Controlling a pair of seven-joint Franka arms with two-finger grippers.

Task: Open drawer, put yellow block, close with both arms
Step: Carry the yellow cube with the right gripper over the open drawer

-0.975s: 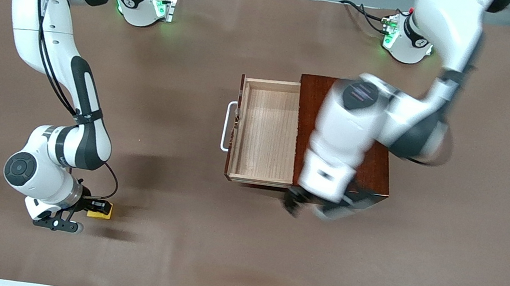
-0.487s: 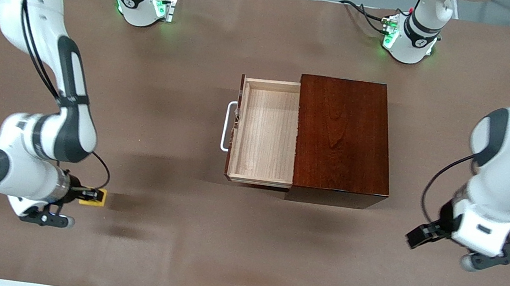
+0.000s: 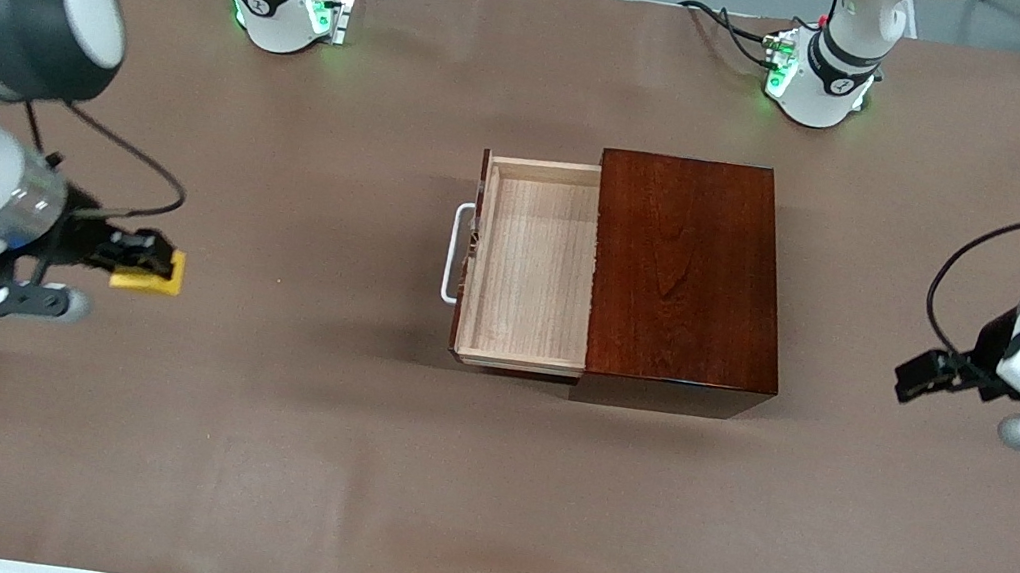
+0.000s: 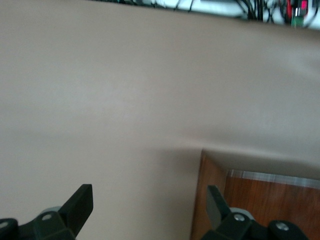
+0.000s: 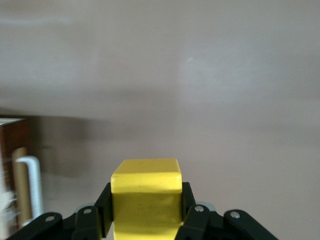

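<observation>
Starting nearest the front camera, the brown table cover (image 3: 480, 484) lies bare along its near edge. Farther in, the right gripper (image 3: 132, 255) hangs in the air over the cover toward the right arm's end of the table, its fingers clamped on the two sides of the yellow block (image 3: 149, 273). The right wrist view confirms the grip: the yellow block (image 5: 146, 200) sits squarely between the black fingers (image 5: 102, 210), lifted clear of the cover.

At about the same depth, the left gripper (image 3: 930, 375) is in the air over the cover toward the left arm's end of the table, well apart from the wooden box (image 3: 685, 277). In the left wrist view its fingers (image 4: 80, 206) stand wide apart with nothing between them, and a corner of the wooden box (image 4: 260, 200) shows near one fingertip.

Midway across the table, the drawer (image 3: 533, 265) is pulled out of the box toward the right arm's end, its pale-wood tray empty, its white handle (image 3: 454, 253) facing the right gripper.

Farthest from the camera stand the two green-lit bases (image 3: 284, 5).
</observation>
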